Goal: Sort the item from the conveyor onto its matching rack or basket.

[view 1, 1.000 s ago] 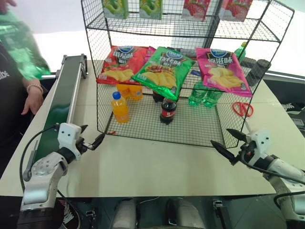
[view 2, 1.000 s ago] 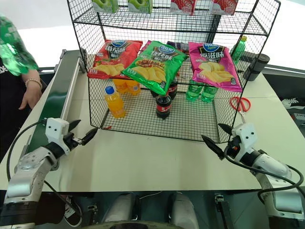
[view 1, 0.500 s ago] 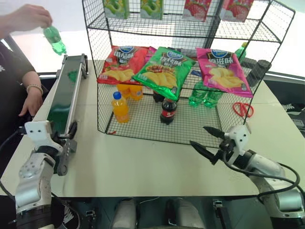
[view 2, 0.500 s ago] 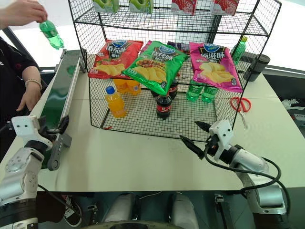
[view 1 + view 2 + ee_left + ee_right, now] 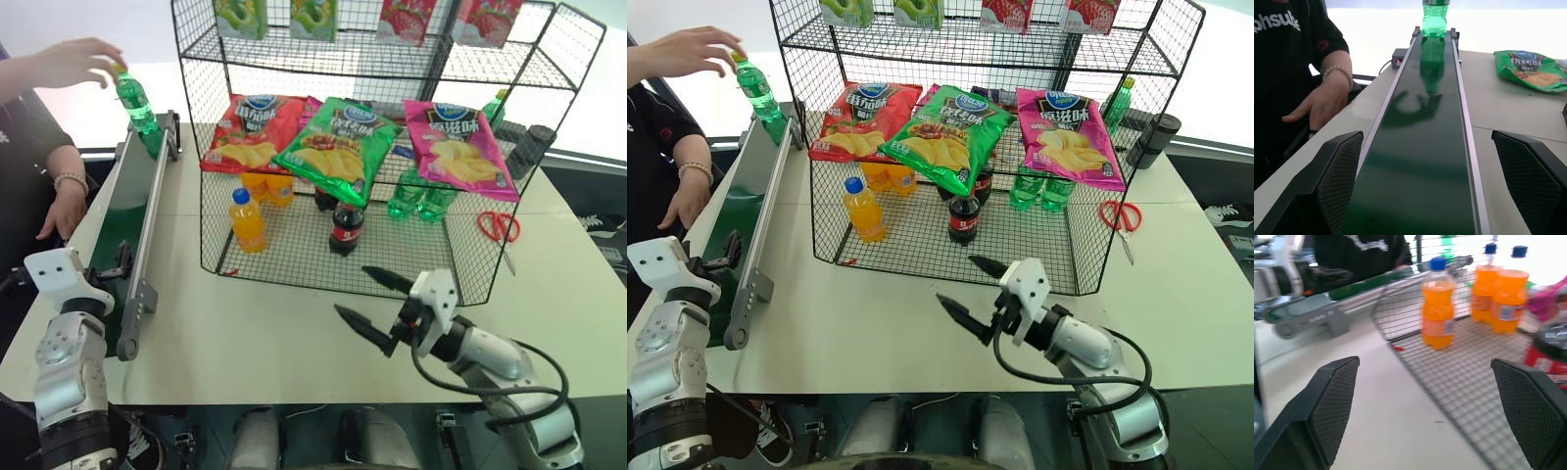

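Observation:
The item, a green soda bottle with a yellow cap, stands upright on the far end of the conveyor, a person's hand on its cap. In the left wrist view the bottle is far down the dark green belt. My left gripper is open at the belt's near end, empty. My right gripper is open and empty over the table, just in front of the black wire rack.
The rack holds chip bags, orange bottles, a cola bottle and green bottles. Red scissors and a dark cup lie to its right. The person's other hand rests beside the conveyor.
The person has lowered the green bottle onto the conveyor's far end. My right gripper has moved left along the rack's front. My left gripper has swung left to the belt's near end.

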### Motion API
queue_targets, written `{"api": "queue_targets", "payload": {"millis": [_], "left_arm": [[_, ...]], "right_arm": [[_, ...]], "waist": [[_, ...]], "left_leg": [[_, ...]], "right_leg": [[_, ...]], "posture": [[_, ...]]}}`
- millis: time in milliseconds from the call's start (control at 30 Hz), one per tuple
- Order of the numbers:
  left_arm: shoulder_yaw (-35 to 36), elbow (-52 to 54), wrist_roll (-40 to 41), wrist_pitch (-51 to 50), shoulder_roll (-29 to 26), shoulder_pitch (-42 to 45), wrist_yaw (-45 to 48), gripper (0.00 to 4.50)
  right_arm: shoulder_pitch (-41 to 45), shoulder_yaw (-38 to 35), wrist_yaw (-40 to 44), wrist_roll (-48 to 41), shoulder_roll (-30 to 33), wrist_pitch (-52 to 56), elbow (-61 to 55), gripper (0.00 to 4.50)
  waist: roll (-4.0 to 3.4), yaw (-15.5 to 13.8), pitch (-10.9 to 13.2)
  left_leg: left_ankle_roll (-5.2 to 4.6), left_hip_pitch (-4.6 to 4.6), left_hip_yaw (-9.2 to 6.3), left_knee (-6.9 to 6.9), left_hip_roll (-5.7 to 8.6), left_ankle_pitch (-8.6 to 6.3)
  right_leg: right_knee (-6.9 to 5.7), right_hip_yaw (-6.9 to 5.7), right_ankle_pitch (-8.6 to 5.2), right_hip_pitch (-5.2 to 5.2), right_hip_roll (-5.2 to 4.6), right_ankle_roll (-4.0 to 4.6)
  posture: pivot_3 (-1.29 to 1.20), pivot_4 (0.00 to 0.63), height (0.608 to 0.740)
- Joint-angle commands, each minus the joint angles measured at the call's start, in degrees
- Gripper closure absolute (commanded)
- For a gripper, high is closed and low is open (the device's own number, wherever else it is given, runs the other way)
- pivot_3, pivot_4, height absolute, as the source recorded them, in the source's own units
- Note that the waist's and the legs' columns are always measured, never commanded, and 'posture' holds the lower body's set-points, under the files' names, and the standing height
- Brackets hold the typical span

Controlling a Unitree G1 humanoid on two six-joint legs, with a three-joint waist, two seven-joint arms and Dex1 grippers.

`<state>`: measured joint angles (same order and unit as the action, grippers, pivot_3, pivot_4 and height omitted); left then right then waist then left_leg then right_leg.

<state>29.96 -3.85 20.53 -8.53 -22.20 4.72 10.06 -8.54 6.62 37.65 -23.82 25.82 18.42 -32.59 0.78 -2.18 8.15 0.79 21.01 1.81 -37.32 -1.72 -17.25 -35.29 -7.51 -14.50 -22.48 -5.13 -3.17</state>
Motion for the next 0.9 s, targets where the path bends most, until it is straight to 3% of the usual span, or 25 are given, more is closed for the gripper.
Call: {"api": "queue_targets", "payload": {"millis": [33, 500, 700, 900], "left_arm": [[-0.02, 0.55, -0.21, 2.35, -0.04, 0.96, 0.22, 0.00], [-0.26, -0.49, 1.12, 1.76, -0.95, 0.86, 3.76, 0.00], [-1.10, -0.06, -1.91, 3.92, -1.46, 1.04, 2.86, 0.00], [-0.21, 0.19, 1.22, 2.72, -0.86, 0.10, 4.81, 0.00]], "right_arm": [[0.03, 0.13, 0.83, -0.46, 0.14, -1.37, -1.93, 0.02], [-2.37, 1.26, 0.35, 3.10, 0.43, -3.38, -1.97, 0.02], [-2.21, 1.16, -0.19, 3.08, 0.42, -2.03, -1.87, 0.02], [-1.27, 1.12, 0.89, 1.91, 1.18, -0.43, -1.93, 0.02]], "waist": [[0.01, 0.02, 0.00], [0.05, 0.02, -0.03], [0.05, 0.00, -0.03], [0.05, 0.03, -0.03]], "left_leg": [[0.00, 0.00, 0.00, -0.01, 0.00, 0.00], [0.00, -0.01, 0.00, -0.01, 0.00, 0.00], [0.00, 0.00, 0.00, -0.01, 0.00, 0.00], [0.00, 0.00, -0.01, 0.00, 0.00, 0.00]], "right_leg": [[-0.01, 0.00, 0.00, 0.00, 0.00, 0.00], [-0.01, -0.05, 0.00, 0.00, 0.00, 0.00], [-0.01, -0.06, 0.00, 0.00, 0.00, 0.00], [-0.01, -0.06, 0.00, -0.01, 0.00, 0.00]], "posture": [[0.00, 0.150, 0.734], [0.00, 0.150, 0.734], [0.00, 0.150, 0.734], [0.00, 0.150, 0.734]]}}
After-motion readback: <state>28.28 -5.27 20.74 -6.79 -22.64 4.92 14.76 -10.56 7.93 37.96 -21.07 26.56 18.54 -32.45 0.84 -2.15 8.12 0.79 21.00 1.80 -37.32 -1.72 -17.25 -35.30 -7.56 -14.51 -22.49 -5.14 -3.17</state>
